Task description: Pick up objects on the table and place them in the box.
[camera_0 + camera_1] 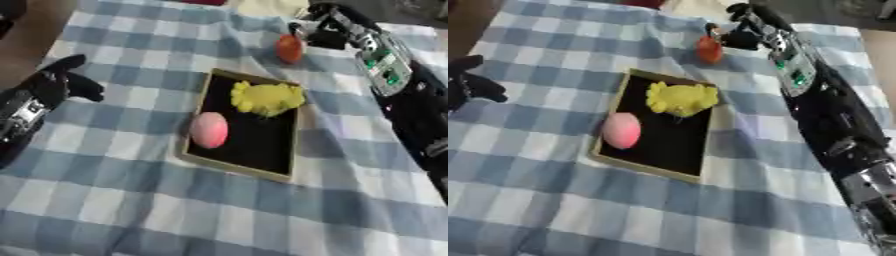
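Observation:
A shallow black box with a tan rim lies mid-table on the blue checked cloth. Inside it are a yellow lumpy toy at the far end and a pink round thing by the left wall. Just beyond the box's far right corner is a red-orange round object. My right hand reaches in from the upper right, open, with just one fingertip at the top right of that object. At the left edge, my left hand hovers open and holds nothing.
My right forearm runs down the right side of the table beside the box. A dark red thing and a pale yellow thing lie at the far edge. Brown floor shows past the table's left edge.

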You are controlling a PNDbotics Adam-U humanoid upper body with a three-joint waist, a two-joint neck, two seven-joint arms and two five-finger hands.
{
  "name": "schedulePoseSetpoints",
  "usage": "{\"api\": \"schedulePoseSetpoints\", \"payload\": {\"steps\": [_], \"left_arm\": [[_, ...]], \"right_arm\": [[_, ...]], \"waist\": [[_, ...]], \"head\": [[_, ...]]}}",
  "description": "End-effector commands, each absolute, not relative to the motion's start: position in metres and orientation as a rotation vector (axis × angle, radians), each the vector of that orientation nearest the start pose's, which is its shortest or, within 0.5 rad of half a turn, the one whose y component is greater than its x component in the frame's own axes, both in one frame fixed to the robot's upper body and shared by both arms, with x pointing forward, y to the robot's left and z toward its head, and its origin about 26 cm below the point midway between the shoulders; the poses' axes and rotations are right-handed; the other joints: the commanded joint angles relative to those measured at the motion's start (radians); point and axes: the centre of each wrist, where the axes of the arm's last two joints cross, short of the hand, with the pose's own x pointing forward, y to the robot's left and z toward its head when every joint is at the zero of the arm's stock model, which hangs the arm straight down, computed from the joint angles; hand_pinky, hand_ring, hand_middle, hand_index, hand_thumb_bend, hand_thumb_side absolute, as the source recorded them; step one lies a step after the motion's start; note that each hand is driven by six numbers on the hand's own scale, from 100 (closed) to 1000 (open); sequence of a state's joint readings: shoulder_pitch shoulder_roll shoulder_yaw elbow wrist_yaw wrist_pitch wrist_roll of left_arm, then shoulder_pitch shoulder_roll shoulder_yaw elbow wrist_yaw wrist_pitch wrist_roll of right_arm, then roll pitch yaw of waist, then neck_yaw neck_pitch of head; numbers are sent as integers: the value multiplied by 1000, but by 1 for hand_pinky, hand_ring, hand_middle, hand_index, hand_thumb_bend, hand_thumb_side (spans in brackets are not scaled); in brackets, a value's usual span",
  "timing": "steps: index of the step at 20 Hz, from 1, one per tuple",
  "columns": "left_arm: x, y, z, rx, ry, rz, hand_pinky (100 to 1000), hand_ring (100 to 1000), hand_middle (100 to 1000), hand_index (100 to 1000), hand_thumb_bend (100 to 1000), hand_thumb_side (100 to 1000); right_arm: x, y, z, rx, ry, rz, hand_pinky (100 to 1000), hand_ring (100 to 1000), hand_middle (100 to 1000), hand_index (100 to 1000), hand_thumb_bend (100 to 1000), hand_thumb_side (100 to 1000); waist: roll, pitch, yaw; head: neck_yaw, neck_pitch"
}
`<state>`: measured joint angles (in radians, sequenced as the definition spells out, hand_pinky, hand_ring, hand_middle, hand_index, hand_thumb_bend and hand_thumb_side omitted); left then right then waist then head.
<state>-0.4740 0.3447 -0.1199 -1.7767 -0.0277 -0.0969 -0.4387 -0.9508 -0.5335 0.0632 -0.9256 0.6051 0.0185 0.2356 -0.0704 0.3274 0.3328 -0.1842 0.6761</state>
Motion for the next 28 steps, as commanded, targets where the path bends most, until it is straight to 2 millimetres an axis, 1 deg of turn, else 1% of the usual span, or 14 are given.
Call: {"api": "schedulePoseSetpoints", "payload": {"steps": [1,6,11,20,28], "left_arm": [[347,233,205,-86,-2132,-1047,951,747,709,1000,136,1000],[347,233,204,-85,-2130,-1048,952,748,709,1000,136,1000],[347,233,204,-88,-2130,-1050,952,748,710,1000,136,1000],[347,233,205,-92,-2131,-1054,953,749,711,1000,136,1000],[347,232,205,-95,-2132,-1057,954,750,711,1000,136,1000]], "right_arm": [[470,-339,239,-860,-1526,988,885,809,825,934,355,762],[465,-344,243,-830,-1535,1001,884,806,821,931,355,757],[464,-343,245,-814,-1542,1012,885,809,823,929,358,755],[466,-334,237,-791,-1485,1114,887,812,830,924,363,743],[469,-323,231,-782,-1464,1169,887,812,831,922,360,737]], "waist": [[5,-16,-3],[6,-14,-10],[6,-15,-12],[7,-13,-11],[8,-9,-9]], "head": [[5,-8],[10,-7],[11,-7],[12,-8],[11,-10]]}}
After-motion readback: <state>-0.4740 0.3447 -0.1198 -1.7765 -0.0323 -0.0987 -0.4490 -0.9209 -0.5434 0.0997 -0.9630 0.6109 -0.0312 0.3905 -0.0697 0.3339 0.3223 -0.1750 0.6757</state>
